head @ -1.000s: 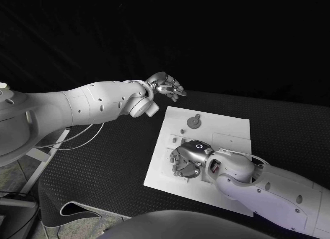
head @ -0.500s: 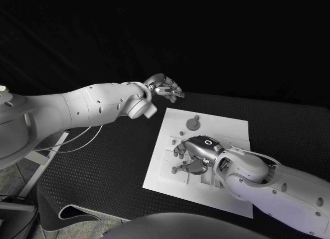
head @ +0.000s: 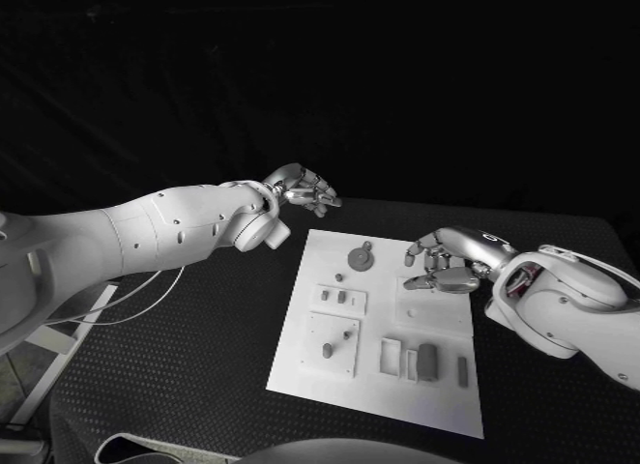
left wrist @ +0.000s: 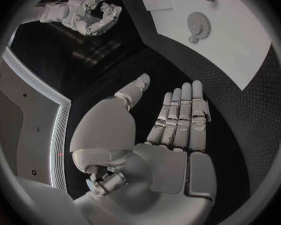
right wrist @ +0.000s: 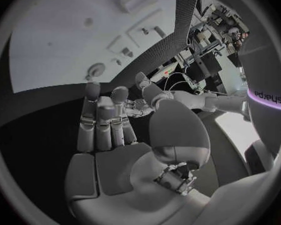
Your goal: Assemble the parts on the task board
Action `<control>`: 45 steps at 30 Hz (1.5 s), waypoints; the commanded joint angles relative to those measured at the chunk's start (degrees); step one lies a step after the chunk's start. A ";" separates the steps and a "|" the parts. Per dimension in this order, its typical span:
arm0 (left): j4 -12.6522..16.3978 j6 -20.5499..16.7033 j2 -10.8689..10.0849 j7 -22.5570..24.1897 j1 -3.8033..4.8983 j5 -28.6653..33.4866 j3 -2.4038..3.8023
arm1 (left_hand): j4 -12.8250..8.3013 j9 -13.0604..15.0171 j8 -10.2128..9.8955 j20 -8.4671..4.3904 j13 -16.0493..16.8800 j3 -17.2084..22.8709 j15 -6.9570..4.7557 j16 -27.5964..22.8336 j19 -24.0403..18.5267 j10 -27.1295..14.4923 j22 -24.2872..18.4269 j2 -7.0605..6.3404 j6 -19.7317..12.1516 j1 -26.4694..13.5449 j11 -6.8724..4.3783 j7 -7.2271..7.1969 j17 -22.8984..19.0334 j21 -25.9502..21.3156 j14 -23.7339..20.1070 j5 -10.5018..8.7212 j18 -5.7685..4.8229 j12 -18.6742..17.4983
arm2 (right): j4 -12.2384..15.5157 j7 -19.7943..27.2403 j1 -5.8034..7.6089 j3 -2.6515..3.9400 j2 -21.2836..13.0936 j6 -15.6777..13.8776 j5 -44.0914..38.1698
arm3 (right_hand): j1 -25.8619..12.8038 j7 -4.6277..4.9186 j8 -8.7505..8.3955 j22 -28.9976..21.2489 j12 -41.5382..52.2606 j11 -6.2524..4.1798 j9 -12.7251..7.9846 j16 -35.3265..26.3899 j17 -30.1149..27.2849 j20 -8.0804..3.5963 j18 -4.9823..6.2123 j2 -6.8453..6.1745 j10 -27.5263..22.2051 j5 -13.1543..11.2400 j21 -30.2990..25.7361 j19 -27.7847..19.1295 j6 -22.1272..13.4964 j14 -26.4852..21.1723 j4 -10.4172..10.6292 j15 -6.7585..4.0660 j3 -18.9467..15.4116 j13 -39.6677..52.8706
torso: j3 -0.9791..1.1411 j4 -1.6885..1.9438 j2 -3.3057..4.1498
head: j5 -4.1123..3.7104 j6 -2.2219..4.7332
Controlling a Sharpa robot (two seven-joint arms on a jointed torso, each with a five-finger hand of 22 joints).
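Observation:
The white task board (head: 380, 387) lies in the middle of the black table. A round grey gear (head: 361, 257) lies near its far edge. Small grey parts (head: 339, 295) stand in the left blocks, and a dark block (head: 427, 360) with a thin bar (head: 462, 370) sits lower right. My right hand (head: 446, 261) hovers over the board's far right part, and the right wrist view shows its fingers (right wrist: 103, 125) apart and empty. My left hand (head: 300, 187) hangs off the board's far left corner, its palm (left wrist: 172, 160) bare and fingers straight. The left wrist view also shows the gear (left wrist: 200, 22).
Black textured matting (head: 194, 329) surrounds the board on all sides. A loose cable (head: 139, 290) hangs under my left arm at the table's left edge. The right wrist view shows the board (right wrist: 53, 45) beyond the fingertips.
My right hand has lifted off the board's near left part and moved to its far right, uncovering the parts there. The left hand has stayed roughly in place. The camera has shifted.

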 commanded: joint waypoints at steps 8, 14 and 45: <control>0.18 0.39 -0.16 0.94 -0.18 0.47 0.01 | -0.02 -0.09 0.14 0.03 -0.09 -0.36 0.01 -0.27 0.13 -0.05 -0.09 0.04 -0.15 -0.05 0.07 0.92 0.10 0.08 0.47 -0.23 0.60 0.36 | 1.11 -5.55 0.20 -0.19 -5.81 10.58 12.71 | -7.72 -0.77 1.39 1.18 11.94 -0.91 2.22 5.41 2.07 -2.39 -0.49 2.11 0.00 0.02 3.18 4.98 1.85 3.25 4.82 -0.97 0.44 7.69 | 0.59 -1.09 -0.89 | -1.67 1.67; 0.67 0.24 -0.63 1.00 -0.18 0.47 0.01 | 0.00 -0.09 0.14 0.03 -0.10 -0.38 0.01 -0.28 0.13 -0.04 -0.09 0.03 -0.14 -0.08 0.07 0.92 0.12 0.08 0.48 -0.23 0.60 0.37 | 3.49 -11.34 0.17 -1.16 -7.66 14.11 11.82 | -10.06 -1.73 2.36 1.22 13.67 -1.80 3.05 6.27 2.31 -3.59 -0.49 3.96 0.35 -0.01 3.73 5.54 3.78 3.70 6.70 -1.81 1.67 8.13 | 0.79 -1.41 -1.03 | -2.49 1.54; 1.42 1.05 -0.36 1.24 -0.18 0.48 0.02 | 0.47 -0.19 0.20 0.07 -0.28 -0.73 0.07 -0.59 -0.02 -0.11 -0.22 -0.02 -0.15 -0.80 0.08 0.91 0.33 0.03 0.38 -0.27 0.57 0.45 | 2.90 -22.96 -4.05 -4.18 -3.02 17.43 18.35 | -20.94 -2.01 0.79 1.23 15.44 -2.09 2.21 7.71 3.13 -4.47 -0.49 -0.54 0.90 -0.01 5.28 4.51 4.86 4.02 15.04 -2.08 3.37 6.53 | 0.89 -2.16 -1.17 | -8.81 -0.28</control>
